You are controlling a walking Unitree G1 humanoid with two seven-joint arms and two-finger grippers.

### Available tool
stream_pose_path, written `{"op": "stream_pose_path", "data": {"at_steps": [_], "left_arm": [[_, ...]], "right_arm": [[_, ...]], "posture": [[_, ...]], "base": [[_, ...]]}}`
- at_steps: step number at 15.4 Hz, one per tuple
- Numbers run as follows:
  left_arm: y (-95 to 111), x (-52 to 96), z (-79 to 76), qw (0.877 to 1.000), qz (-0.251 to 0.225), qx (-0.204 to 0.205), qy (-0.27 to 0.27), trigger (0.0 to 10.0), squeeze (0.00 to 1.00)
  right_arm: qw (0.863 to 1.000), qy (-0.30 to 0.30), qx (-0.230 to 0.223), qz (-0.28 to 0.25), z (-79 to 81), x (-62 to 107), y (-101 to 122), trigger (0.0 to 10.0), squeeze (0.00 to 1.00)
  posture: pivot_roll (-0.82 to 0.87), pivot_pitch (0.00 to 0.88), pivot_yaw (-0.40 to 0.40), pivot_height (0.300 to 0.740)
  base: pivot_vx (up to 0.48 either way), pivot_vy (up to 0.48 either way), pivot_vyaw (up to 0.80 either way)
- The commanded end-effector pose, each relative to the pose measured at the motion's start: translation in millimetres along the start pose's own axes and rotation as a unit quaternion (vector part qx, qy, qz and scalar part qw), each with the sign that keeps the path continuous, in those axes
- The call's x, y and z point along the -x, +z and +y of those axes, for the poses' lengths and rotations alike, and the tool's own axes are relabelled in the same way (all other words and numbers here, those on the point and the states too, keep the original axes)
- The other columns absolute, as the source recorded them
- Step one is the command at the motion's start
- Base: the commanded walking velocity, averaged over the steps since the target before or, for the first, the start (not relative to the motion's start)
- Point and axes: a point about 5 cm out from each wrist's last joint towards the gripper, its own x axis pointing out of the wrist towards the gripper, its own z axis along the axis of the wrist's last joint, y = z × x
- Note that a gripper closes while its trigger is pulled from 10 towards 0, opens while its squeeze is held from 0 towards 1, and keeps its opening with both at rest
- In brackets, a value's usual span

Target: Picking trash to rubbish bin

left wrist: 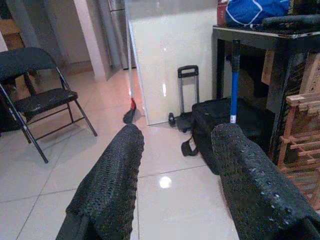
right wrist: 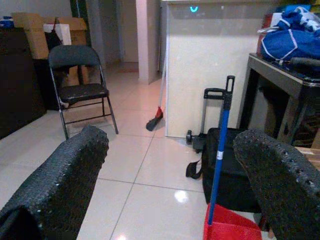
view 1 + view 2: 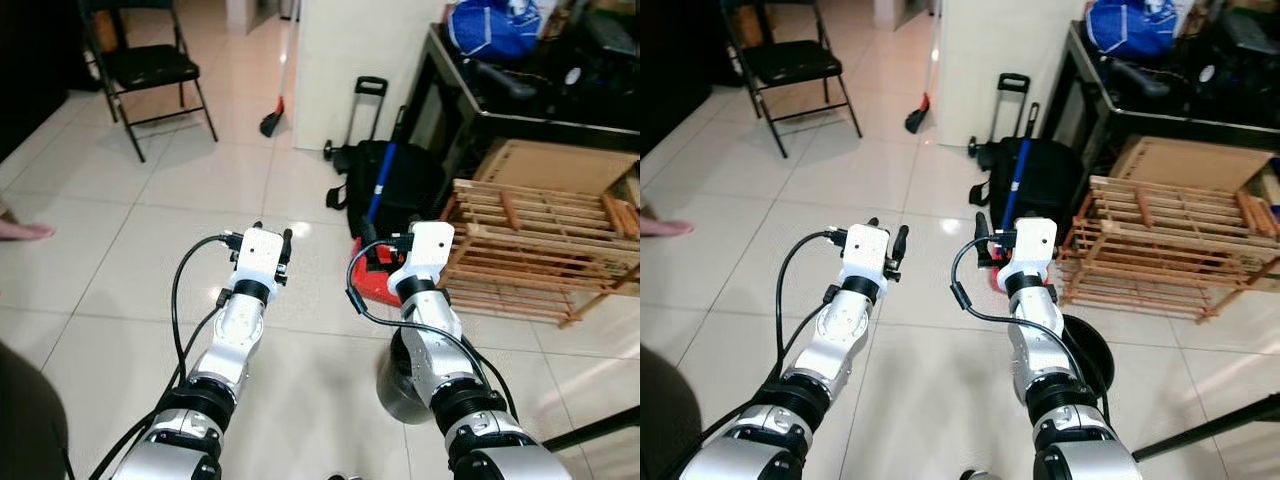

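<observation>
Head stereo pair looked forward and down from above both arms, over the tiled floor (image 3: 120, 250). Each wrist camera sat low behind its own fingers, facing level across the room. Left gripper (image 1: 175, 150) and right gripper (image 2: 170, 165) views shared the folding chair (image 2: 80, 90), black bag (image 1: 220, 125) and blue-handled red dustpan (image 2: 220, 150) ahead of the fingertips.

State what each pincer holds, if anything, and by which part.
Nothing is held. The left pincer and right pincer are both open, with nothing held between their fingers.
</observation>
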Motion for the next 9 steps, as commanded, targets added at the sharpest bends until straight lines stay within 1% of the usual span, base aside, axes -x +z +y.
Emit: {"op": "stream_pose_path", "data": {"at_steps": [1,4,6,9], "left_arm": [[5.0,-3.2,-6.0,1.0,-0.006,-0.003,-0.004,10.0,0.0],[7.2,-4.1,-6.3,1.0,-0.01,-0.003,-0.004,10.0,0.0],[7.3,-4.0,-5.3,1.0,-0.011,0.002,-0.001,10.0,0.0],[8.0,-3.5,-9.1,1.0,-0.014,0.005,-0.006,10.0,0.0]], "right_arm": [[1.0,-0.009,-0.001,-0.003,-5.5,-3.3,4.2,10.0,0.0],[1.0,-0.012,0.0,-0.001,-6.7,-2.5,3.0,10.0,0.0],[1.0,-0.013,0.002,0.001,-7.1,-2.3,2.7,10.0,0.0],[1.0,-0.018,0.003,0.002,-9.7,-0.8,1.5,10.0,0.0]], "posture": [[-0.02,0.042,-0.069,0.74],[-0.02,0.043,-0.072,0.74],[-0.02,0.041,-0.07,0.74],[-0.02,0.034,-0.072,0.74]], "base": [[0.0,-0.345,-0.8],[0.0,-0.296,-0.8],[0.0,0.0,-0.8],[0.0,0.0,-0.8]]}}
